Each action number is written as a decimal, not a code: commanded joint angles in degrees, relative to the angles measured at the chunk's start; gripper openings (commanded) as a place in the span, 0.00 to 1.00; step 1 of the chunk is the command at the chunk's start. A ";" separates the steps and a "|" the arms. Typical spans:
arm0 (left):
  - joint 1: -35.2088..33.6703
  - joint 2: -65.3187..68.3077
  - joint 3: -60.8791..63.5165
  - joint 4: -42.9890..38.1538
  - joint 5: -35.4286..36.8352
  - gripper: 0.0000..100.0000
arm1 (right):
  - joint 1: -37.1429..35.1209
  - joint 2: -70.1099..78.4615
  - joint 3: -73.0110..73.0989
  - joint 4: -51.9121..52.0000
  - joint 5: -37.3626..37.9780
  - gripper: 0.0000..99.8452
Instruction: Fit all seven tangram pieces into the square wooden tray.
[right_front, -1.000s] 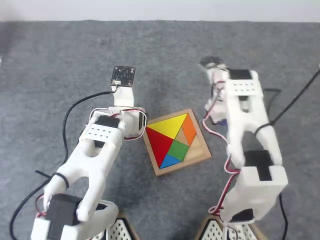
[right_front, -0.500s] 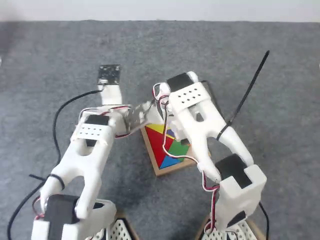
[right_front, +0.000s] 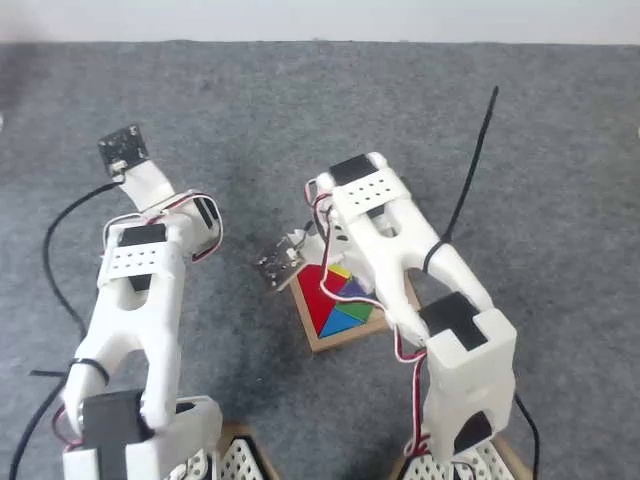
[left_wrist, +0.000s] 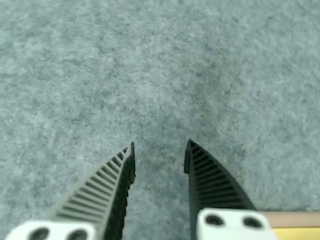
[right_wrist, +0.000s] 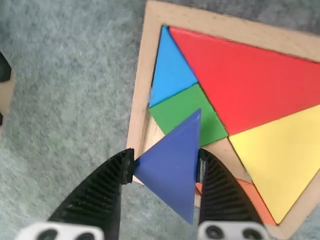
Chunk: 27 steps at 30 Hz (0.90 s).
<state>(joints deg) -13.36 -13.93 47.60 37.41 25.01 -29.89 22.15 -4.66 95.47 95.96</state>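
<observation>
Overhead, the right arm (right_front: 400, 260) bends across the square wooden tray (right_front: 330, 342), its wrist angled down over the tray's left edge. The right gripper (right_wrist: 165, 160) is clamped on a dark blue triangle (right_wrist: 172, 175), one ribbed finger (right_wrist: 107, 185) against each side of the piece. The triangle hangs over the tray's wooden rim (right_wrist: 225, 27), and its tip overlaps the green square (right_wrist: 182, 107) as seen from the right wrist. Whether it touches the tray cannot be told.

Seated in the tray are a light blue triangle (right_wrist: 170, 75), the green square, a large red triangle (right_wrist: 245, 85), a large yellow triangle (right_wrist: 280, 155) and an orange piece (right_wrist: 255, 200), the last partly behind a finger.

The left arm (right_front: 140, 290) stretches toward the far left of the table, well apart from the tray. The left gripper (left_wrist: 160, 146) has its fingers spread with nothing between them, pointing down at the bare grey felt (left_wrist: 150, 60).
</observation>
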 joint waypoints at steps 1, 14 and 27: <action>-0.26 -2.90 -2.33 0.79 1.05 0.16 | 1.71 -0.57 -0.26 0.22 5.10 0.10; -0.26 -2.73 -2.86 0.79 -1.32 0.16 | 1.63 -0.48 0.70 3.47 20.31 0.12; -0.79 -2.81 -2.77 0.79 -1.23 0.16 | 2.24 -0.48 0.88 2.42 20.13 0.32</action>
<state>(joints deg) -13.63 -13.93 47.52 37.41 24.66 -28.92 22.15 -3.52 98.11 115.65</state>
